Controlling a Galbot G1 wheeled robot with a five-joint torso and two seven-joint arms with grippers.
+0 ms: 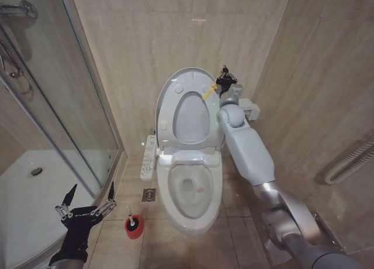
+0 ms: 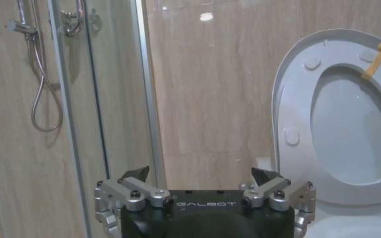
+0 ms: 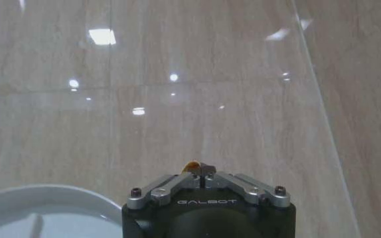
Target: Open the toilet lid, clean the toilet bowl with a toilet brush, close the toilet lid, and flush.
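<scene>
Two grippers appear in the head view: the right gripper [image 1: 225,79] is closed on the yellow strap [image 1: 208,91] of the toilet lid [image 1: 188,108], which stands raised against the far wall above the toilet bowl [image 1: 190,191]. The left gripper [image 1: 90,194] hovers open at near left, beside the toilet brush [image 1: 131,220] standing in its red holder [image 1: 134,228].

From the left wrist, the fingers [image 2: 136,174] are spread, and the lid [image 2: 341,119] stands upright with its strap [image 2: 378,55].

From the right wrist, the jaws are pinched on the strap [image 3: 192,166], facing the tiled wall [image 3: 197,84].

"GALBOT" on left hand [image 2: 204,184] housing; same on right hand [image 3: 202,171] housing.
</scene>
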